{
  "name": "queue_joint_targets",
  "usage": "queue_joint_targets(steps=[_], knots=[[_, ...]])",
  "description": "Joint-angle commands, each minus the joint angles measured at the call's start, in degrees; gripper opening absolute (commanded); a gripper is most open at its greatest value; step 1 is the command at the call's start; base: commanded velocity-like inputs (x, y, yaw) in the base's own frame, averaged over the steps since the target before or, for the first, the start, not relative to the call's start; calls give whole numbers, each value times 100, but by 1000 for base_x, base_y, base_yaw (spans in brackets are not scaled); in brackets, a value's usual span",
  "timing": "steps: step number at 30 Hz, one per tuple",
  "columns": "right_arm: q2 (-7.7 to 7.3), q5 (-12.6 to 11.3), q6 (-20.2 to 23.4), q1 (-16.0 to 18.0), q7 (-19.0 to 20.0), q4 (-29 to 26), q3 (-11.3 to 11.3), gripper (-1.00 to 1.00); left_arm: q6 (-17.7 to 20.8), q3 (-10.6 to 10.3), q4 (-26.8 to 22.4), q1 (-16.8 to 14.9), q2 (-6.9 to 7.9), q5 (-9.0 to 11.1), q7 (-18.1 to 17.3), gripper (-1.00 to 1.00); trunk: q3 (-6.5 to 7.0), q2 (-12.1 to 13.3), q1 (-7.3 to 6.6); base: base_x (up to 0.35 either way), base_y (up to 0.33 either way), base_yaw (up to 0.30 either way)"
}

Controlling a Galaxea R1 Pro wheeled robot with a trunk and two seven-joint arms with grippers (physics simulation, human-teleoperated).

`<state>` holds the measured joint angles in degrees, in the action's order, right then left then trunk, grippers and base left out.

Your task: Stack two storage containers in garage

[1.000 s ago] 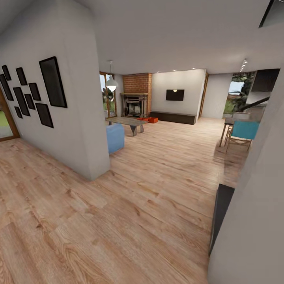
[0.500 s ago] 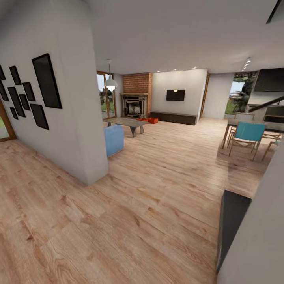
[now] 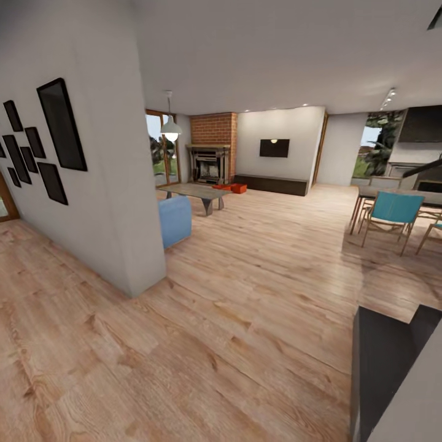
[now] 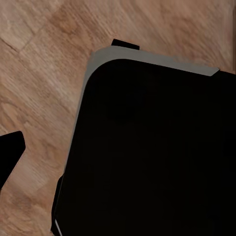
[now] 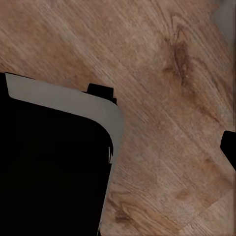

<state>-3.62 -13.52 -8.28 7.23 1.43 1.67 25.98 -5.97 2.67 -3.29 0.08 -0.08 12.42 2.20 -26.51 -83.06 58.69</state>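
A living room with a light wood-plank floor stretches ahead. Far off, just right of frame centre, two red-orange storage containers sit on the floor before a brick fireplace, beyond a low desk and blue sofa. Whether either pincer is apart or together cannot be told.

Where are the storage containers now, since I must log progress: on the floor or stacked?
On the floor: two storage containers side by side by the fireplace.
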Motion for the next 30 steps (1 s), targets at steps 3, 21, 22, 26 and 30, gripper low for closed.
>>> queue_joint_targets(steps=[3,21,22,26,30], knots=[[2,-59,-37,7,15,17,47,100,-9,23,-6,1,-1,6,8,100,-5,-2,3,333,0,0],[11,-38,-72,7,23,14,22,100,-16,27,-11,1,-9,-6,9,100,-5,-2,3,333,0,-24],[11,-35,-72,7,24,14,25,100,-16,29,-9,1,-9,-8,9,100,-5,-2,3,333,0,-195],[11,-27,-70,7,24,16,35,100,-17,24,-6,1,-10,-4,9,100,-5,-2,3,333,0,-231],[11,-28,-69,7,24,14,37,100,-12,20,-6,1,-5,-3,9,100,-5,-2,3,333,0,-243]])
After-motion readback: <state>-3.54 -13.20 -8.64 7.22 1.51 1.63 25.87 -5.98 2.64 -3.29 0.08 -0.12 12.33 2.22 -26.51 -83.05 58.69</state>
